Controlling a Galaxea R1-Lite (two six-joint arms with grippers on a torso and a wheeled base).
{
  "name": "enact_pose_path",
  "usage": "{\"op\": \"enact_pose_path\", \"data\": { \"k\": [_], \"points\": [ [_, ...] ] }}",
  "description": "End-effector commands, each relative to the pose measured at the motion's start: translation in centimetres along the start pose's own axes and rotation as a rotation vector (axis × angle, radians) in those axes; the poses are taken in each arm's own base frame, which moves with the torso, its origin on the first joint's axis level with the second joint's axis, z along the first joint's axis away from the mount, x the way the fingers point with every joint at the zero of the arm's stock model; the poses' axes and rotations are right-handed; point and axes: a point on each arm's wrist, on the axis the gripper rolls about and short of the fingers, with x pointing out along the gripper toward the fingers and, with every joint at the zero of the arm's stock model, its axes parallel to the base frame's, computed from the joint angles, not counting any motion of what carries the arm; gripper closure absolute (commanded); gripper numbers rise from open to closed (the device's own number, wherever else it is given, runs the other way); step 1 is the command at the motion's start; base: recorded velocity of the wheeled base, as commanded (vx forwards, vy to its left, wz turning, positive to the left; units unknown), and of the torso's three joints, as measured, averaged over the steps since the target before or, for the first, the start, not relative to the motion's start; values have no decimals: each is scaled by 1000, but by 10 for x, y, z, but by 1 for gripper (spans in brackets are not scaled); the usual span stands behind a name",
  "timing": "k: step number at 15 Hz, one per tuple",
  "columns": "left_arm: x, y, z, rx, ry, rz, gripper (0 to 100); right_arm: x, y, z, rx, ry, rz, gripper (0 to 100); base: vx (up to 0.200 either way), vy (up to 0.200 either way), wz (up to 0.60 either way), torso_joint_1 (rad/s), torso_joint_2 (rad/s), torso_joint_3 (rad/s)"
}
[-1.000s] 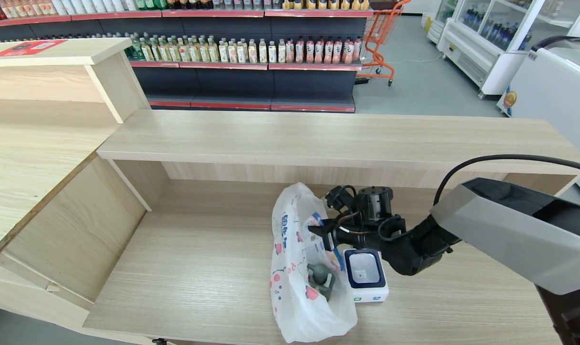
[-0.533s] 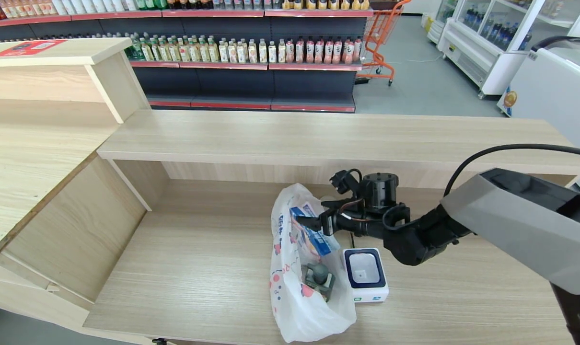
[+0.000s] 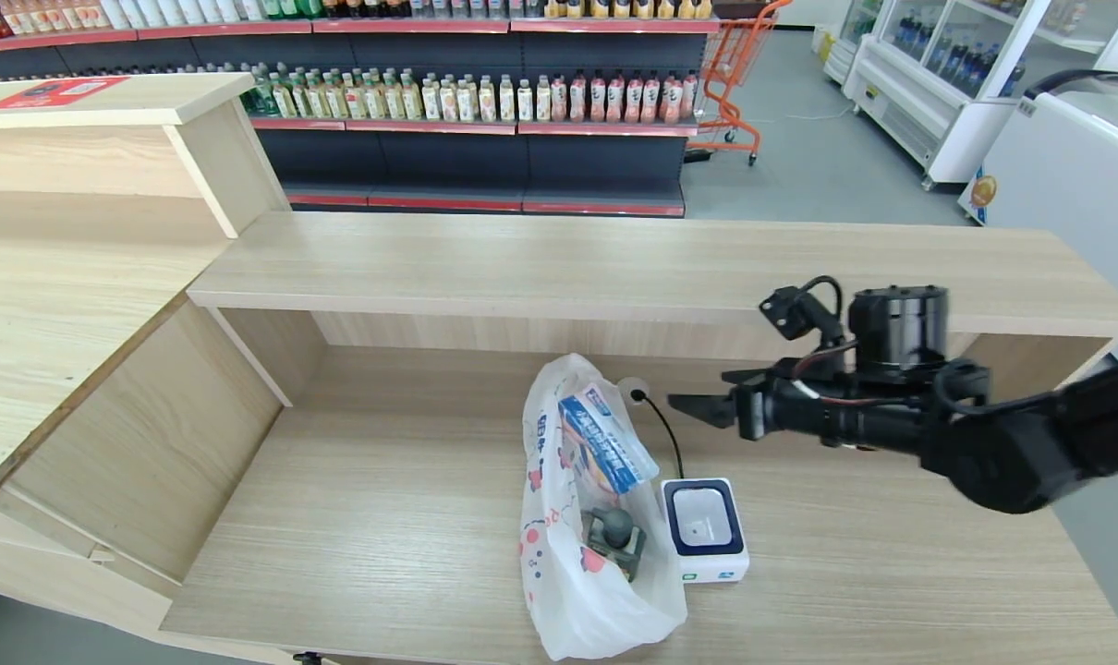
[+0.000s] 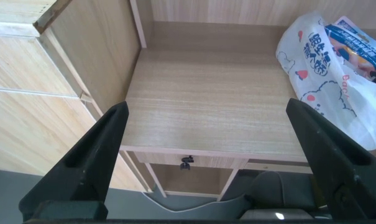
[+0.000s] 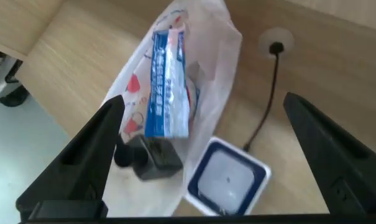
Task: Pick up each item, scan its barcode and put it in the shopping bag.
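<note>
Two items lie in the shopping bag (image 3: 559, 591), slumped open on the counter (image 3: 356, 517) for easy drops. We note the right gripper (image 3: 686, 405) beside the bag, jaws apart, empty, and the left gripper (image 4: 207, 104) also spread, well away. The blue packet (image 3: 601, 443) leans in the bag's mouth. The scanner (image 3: 704, 526) is just beside the bag, and a dark capped container (image 3: 617, 538) sits deeper inside.

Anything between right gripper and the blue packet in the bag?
Nothing visible. The open right gripper hangs in free air beside the white plastic shopping bag; the blue snack packet sticks out of its open mouth.
</note>
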Motion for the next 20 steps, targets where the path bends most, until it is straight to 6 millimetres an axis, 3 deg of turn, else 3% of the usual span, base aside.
{"op": "enact_pose_path", "data": {
  "k": [1,4,5,6,9,10,13,20],
  "points": [
    [0,0,0,0,0,0,0,-137,22,2,46,40,-180,0,0,0,0,0,0,0],
    [0,0,0,0,1,0,0,-209,52,-41,35,-3,-395,0,0,0,0,0,0,0],
    [0,0,0,0,1,0,0,-221,59,-53,27,-20,-446,0,0,0,0,0,0,0],
    [0,0,0,0,0,0,0,-244,75,-83,15,-58,-508,0,0,0,0,0,0,0],
    [0,0,0,0,1,0,0,-278,106,-161,-6,-211,-558,0,0,0,0,0,0,0],
    [0,0,0,0,1,0,0,-283,114,-178,34,-221,-538,0,0,0,0,0,0,0],
    [0,0,0,0,1,0,0,-291,123,-184,-112,-360,-560,0,0,0,0,0,0,0],
    [0,0,0,0,1,0,0,-292,122,-183,-50,-382,-587,0,0,0,0,0,0,0]
  ]
}}
